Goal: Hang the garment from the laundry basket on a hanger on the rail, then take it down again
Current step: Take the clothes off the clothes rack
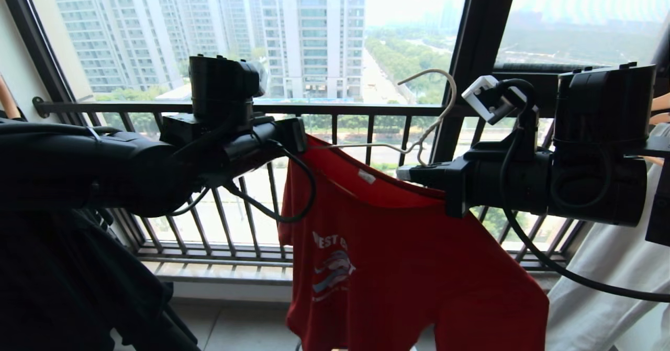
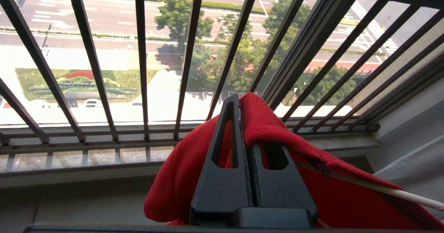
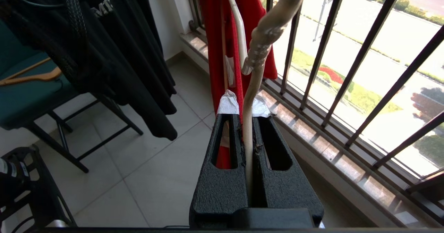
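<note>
The garment (image 1: 398, 267), a red T-shirt with white lettering, hangs in front of the window between my two arms. My left gripper (image 1: 297, 135) is shut on a fold of the shirt's shoulder, and the red cloth (image 2: 173, 177) drapes over its fingers (image 2: 222, 177) around the left gripper (image 2: 241, 109). The cream-white hanger (image 1: 437, 105) rises hook-up from the neck opening. My right gripper (image 1: 407, 173) is shut on the hanger's stem (image 3: 248, 122), held level at collar height; the right gripper (image 3: 247, 112) has white-taped tips. The rail and the laundry basket are out of view.
The black window railing (image 1: 366, 111) of vertical bars stands just behind the shirt. Black garments (image 3: 114, 52) hang at my left over a teal chair (image 3: 27, 97) holding a tan wooden hanger (image 3: 31, 77). A pale garment (image 1: 612, 293) hangs at the right.
</note>
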Available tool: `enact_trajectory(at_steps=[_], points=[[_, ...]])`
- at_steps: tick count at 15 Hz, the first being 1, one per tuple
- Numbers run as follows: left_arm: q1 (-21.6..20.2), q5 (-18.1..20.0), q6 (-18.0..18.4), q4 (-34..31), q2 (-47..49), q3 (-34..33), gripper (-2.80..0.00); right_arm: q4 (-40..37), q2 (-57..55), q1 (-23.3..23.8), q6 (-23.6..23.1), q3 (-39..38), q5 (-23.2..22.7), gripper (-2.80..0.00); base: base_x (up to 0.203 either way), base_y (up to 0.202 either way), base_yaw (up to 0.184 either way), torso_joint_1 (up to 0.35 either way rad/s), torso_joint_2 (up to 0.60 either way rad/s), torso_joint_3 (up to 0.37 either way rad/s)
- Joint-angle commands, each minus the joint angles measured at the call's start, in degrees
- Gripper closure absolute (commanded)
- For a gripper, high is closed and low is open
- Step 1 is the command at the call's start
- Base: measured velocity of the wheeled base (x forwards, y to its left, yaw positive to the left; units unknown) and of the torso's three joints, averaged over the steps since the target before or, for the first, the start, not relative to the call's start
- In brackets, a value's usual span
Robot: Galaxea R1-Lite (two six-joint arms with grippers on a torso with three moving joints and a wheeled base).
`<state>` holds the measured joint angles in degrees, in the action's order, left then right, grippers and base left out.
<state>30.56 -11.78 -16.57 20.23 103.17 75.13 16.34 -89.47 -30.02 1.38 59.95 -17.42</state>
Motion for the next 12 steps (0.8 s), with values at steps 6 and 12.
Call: enact_trajectory(at_steps=[6,12], points=[[-11.0,24.4,-7.2,0.1,-0.6,-1.6,0.00,0.1,-0.1,0.1,0.0,0.2,-0.1,0.00,0.000,0.000,0.000,0.000,0.00,0.000],[-14.0,30.2,-10.5,0.2,1.0,-1.5,0.00,0.1,-0.1,0.1,0.0,0.1,-0.1,0.00,0.000,0.000,0.000,0.000,0.00,0.000]])
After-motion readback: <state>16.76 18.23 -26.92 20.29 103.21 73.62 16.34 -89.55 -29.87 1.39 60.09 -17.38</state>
